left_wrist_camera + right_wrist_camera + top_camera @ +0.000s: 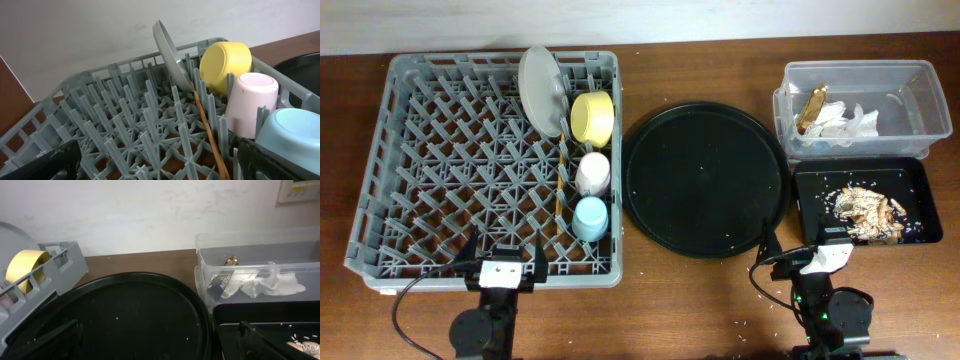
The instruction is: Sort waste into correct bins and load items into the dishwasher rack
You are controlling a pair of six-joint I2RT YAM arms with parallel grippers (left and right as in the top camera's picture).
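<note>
The grey dishwasher rack (440,170) holds the grey-white plate (541,88) on edge, the yellow bowl (591,116), the pink cup (592,173), the light-blue cup (590,218) and the wooden chopsticks (561,180). The clear tub (910,80) holds the gold wrapper (813,108) and white napkins (845,122). The flat black tray (820,185) holds the food scraps (865,208). My left gripper (501,262) is open and empty at the rack's near edge. My right gripper (798,252) is open and empty by the tray's near left corner.
A large round black tray (705,180) with a few crumbs lies between the rack and the bins. In the left wrist view the rack pegs (145,130) fill the space ahead. Crumbs lie on the wooden table (700,300) near the right arm.
</note>
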